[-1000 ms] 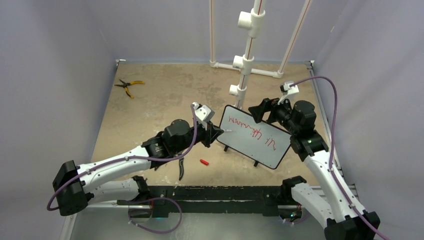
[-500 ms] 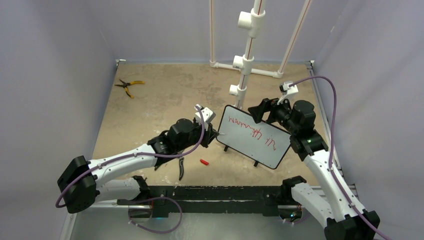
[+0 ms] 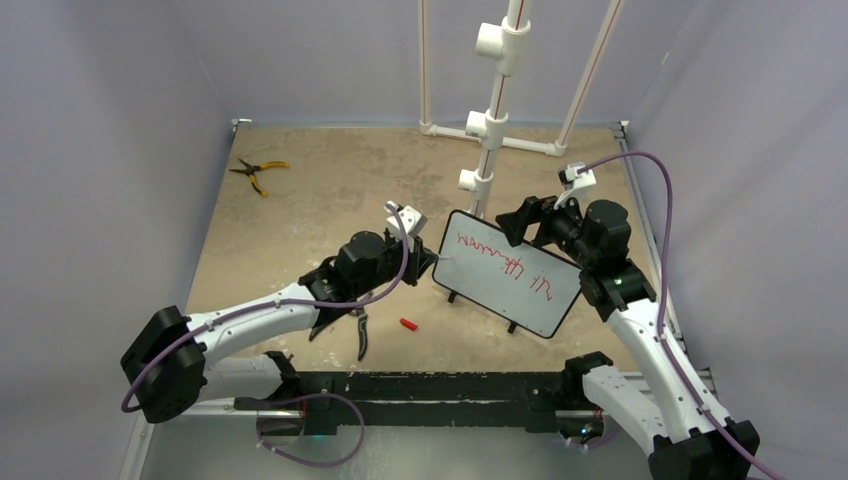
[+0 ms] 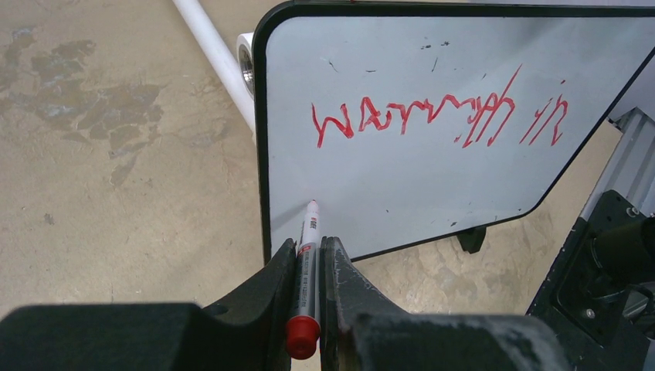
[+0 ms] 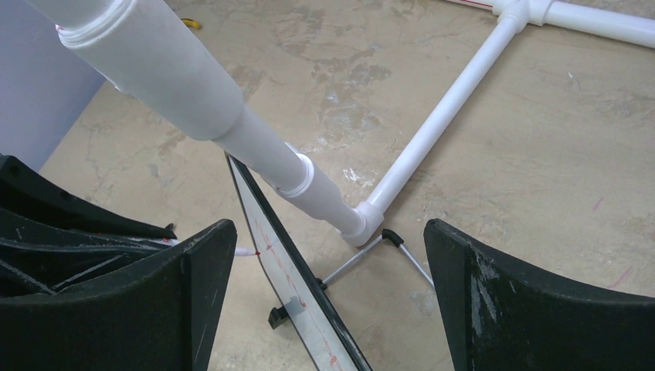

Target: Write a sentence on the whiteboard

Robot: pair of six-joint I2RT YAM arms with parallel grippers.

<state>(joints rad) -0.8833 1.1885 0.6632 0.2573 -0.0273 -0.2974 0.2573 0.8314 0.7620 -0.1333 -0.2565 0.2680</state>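
Observation:
The whiteboard (image 3: 520, 300) stands tilted on small black feet at mid-right of the table. The sentence (image 3: 500, 262) is one red scrawled line across its upper face, clear in the left wrist view (image 4: 432, 116). My left gripper (image 3: 430, 263) is shut on a red marker (image 4: 310, 232). The marker's tip meets the whiteboard (image 4: 402, 185) near its left edge, below the line's start. My right gripper (image 3: 522, 222) is open at the board's top edge. In the right wrist view the whiteboard (image 5: 287, 272) shows edge-on between the wide jaws of this gripper (image 5: 328, 232).
A white PVC pipe frame (image 3: 490, 120) stands just behind the board, its upright close to my right gripper. A red marker cap (image 3: 407, 324) and a black-handled tool (image 3: 361, 338) lie in front of the board. Yellow pliers (image 3: 258, 172) lie at the far left.
My left arm has moved down and its gripper has shifted slightly, bringing the marker tip to the board's left edge below the written line. The board, the writing and my right arm have not moved.

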